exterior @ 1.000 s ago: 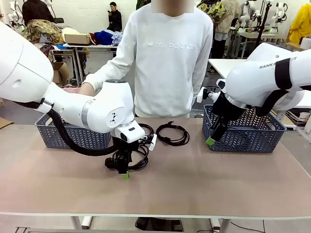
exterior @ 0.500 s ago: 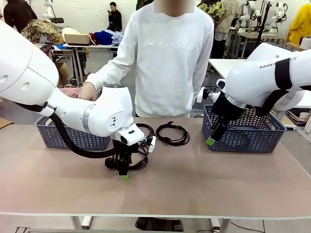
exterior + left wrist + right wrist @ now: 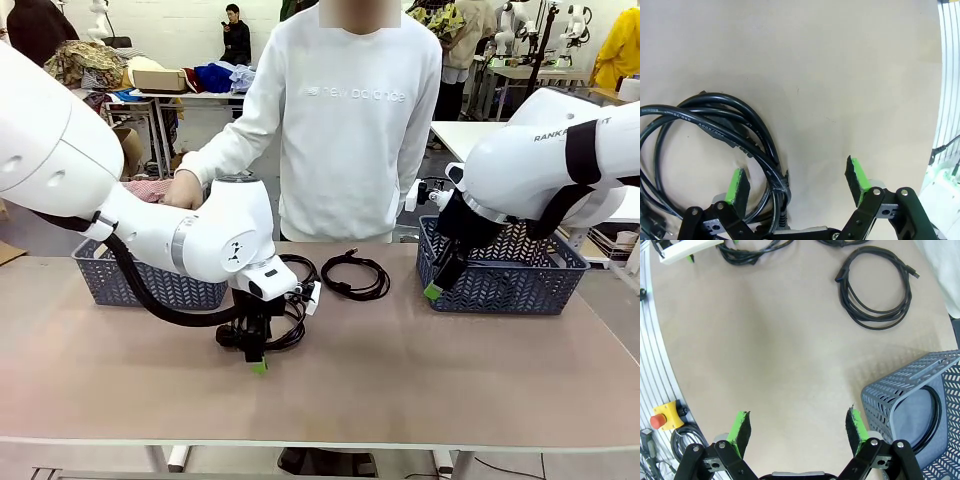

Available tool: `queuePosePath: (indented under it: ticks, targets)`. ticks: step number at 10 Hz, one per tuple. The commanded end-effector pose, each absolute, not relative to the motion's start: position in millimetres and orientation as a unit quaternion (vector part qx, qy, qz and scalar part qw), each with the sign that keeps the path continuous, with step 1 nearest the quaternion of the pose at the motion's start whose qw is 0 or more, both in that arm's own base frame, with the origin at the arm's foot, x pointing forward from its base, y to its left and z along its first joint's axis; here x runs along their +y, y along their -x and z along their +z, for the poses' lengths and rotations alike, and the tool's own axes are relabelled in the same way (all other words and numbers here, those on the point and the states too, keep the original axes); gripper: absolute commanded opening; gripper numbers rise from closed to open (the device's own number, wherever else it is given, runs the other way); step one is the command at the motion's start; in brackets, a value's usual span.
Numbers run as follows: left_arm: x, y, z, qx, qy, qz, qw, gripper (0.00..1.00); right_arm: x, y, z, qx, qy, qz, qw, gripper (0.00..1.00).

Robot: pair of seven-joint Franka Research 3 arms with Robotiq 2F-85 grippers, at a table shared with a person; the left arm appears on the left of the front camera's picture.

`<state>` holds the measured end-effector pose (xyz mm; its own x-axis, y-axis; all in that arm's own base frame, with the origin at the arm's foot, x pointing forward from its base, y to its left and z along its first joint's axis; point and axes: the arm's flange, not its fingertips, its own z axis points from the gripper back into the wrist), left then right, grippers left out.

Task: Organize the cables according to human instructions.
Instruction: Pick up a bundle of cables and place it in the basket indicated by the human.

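A left basket (image 3: 150, 282) and a right basket (image 3: 510, 280) stand at the far corners of the surface (image 3: 400, 390). Between them, toward the far edge, lies a coiled cable (image 3: 355, 275). A cable bundle (image 3: 767, 152) lies left of it, nearer the robot, with strands passing between the left claw's (image 3: 258, 362) fingers. The right claw (image 3: 432, 292) hangs before the right basket's left corner.

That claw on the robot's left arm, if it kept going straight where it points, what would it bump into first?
Probably the black cable coil: its strands run between the open fingers of the left claw, close to one pad. The table top lies right under it.
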<state>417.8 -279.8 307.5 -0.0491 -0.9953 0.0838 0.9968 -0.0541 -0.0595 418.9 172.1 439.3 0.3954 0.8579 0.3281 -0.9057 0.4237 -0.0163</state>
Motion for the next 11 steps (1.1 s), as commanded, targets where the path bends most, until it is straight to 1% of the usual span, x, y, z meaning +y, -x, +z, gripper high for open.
queuePosePath:
  ticks: [1,2,3,4,5,6,7,8,9,10,11]
  targets:
    - [-281.3,-420.3,309.4,0.0,0.048,-0.725,0.687,1.0,173.0,-420.5,441.7,-0.145,-0.076,0.529,0.833,1.0]
    - [-281.7,-420.4,309.1,0.0,0.044,-0.723,0.689,0.8,173.0,-420.5,441.7,-0.145,-0.076,0.529,0.833,1.0]
    - [-281.6,-420.1,309.7,0.001,0.039,-0.725,0.688,0.8,173.0,-420.5,441.7,-0.145,-0.076,0.529,0.833,1.0]
    - [-281.6,-420.2,310.2,0.005,0.039,-0.724,0.689,0.61,173.0,-420.5,441.7,-0.145,-0.076,0.529,0.833,1.0]
    - [-281.7,-419.6,310.9,0.007,0.04,-0.723,0.689,0.75,173.0,-420.5,441.7,-0.145,-0.076,0.529,0.833,1.0]
    - [-281.9,-418.9,311.4,0.007,0.041,-0.722,0.691,0.41,173.0,-420.5,441.7,-0.145,-0.076,0.529,0.833,1.0]
    - [-282.3,-417.9,312.0,0.007,0.042,-0.722,0.691,0.56,173.0,-420.5,441.7,-0.145,-0.076,0.529,0.833,1.0]
    - [-282.3,-417.3,312.6,0.009,0.043,-0.722,0.691,0.22,173.0,-420.5,441.7,-0.145,-0.076,0.529,0.833,1.0]
    - [-282.7,-416.2,313.3,0.009,0.045,-0.722,0.69,0.37,173.0,-420.5,441.7,-0.145,-0.076,0.529,0.833,1.0]
    - [-283.4,-414.5,314.8,0.01,0.044,-0.723,0.69,0.03,173.0,-420.5,441.7,-0.145,-0.076,0.529,0.833,1.0]
    - [-283.7,-412.7,316.6,0.011,0.042,-0.725,0.688,0.17,173.0,-420.5,441.7,-0.145,-0.076,0.529,0.833,1.0]
